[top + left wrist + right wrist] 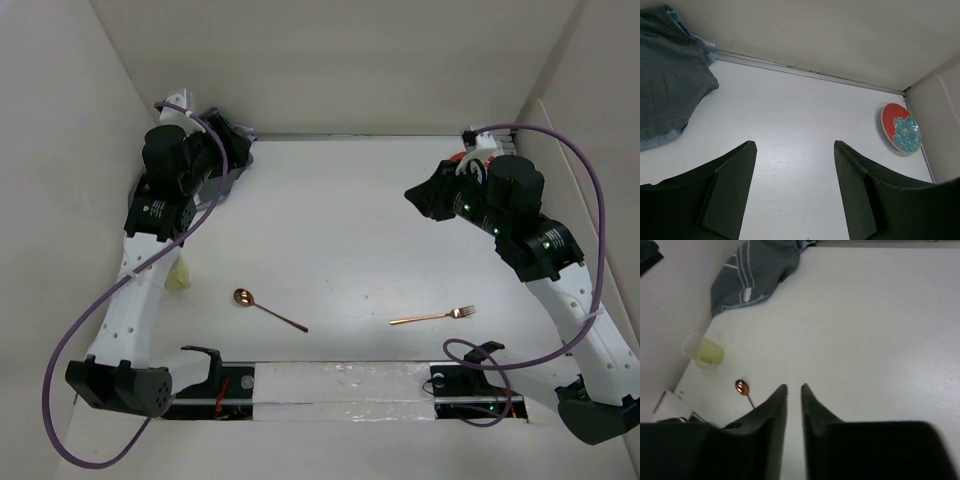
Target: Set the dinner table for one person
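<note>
The dinner table (340,240) is a wide white surface. On it lie a copper spoon (268,310) near the front left and a copper fork (433,317) near the front right. A pale green cup (704,351) stands upright by the left wall. A red plate with a teal flower (901,127) rests in the far right corner. A crumpled dark grey striped placemat (665,85) sits in the far left corner. My left gripper (795,145) is open and empty beside the placemat. My right gripper (794,386) hovers with a narrow gap, holding nothing.
White walls (330,60) enclose the table on the left, back and right. The right arm (520,215) hangs over the plate's corner. A taped strip (340,385) and the arm bases run along the near edge.
</note>
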Robot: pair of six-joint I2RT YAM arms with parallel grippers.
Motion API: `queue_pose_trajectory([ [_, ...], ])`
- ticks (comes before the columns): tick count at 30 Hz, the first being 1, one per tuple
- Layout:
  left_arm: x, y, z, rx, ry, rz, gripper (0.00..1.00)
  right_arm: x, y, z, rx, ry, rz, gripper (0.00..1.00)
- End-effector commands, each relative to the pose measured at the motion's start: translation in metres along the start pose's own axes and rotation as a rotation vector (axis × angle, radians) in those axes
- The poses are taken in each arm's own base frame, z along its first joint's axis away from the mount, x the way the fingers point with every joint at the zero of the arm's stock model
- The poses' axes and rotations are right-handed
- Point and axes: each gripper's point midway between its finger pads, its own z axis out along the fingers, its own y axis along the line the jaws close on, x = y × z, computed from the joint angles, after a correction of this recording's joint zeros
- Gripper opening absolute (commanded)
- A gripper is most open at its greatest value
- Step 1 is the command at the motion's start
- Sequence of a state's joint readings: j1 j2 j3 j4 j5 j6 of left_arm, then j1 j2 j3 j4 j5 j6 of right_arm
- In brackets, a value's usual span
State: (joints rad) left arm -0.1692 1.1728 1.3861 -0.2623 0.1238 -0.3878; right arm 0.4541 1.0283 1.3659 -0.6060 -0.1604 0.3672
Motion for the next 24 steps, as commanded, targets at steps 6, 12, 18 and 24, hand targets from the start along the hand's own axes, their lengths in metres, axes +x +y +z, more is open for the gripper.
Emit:
queue_pose_trajectory([
  [6,-0.039,0.042,0.021,-0.214,-0.102,-0.056,0.0,0.008,0.004,-0.001,-0.038,0.009,-0.004,0.0],
  [12,-0.053,0.121,0.06,-0.463,-0.079,-0.109,0.11,0.022,0.002,0.0,-0.046,0.042,0.003,0.0],
  [18,-0.021,0.216,0.086,-0.687,0.009,-0.164,0.6,0.037,0.0,-0.003,-0.059,0.066,0.01,0.0],
  [24,0.035,0.294,0.097,-0.799,0.141,-0.277,0.66,0.048,-0.001,0.004,-0.072,0.104,0.02,0.27],
])
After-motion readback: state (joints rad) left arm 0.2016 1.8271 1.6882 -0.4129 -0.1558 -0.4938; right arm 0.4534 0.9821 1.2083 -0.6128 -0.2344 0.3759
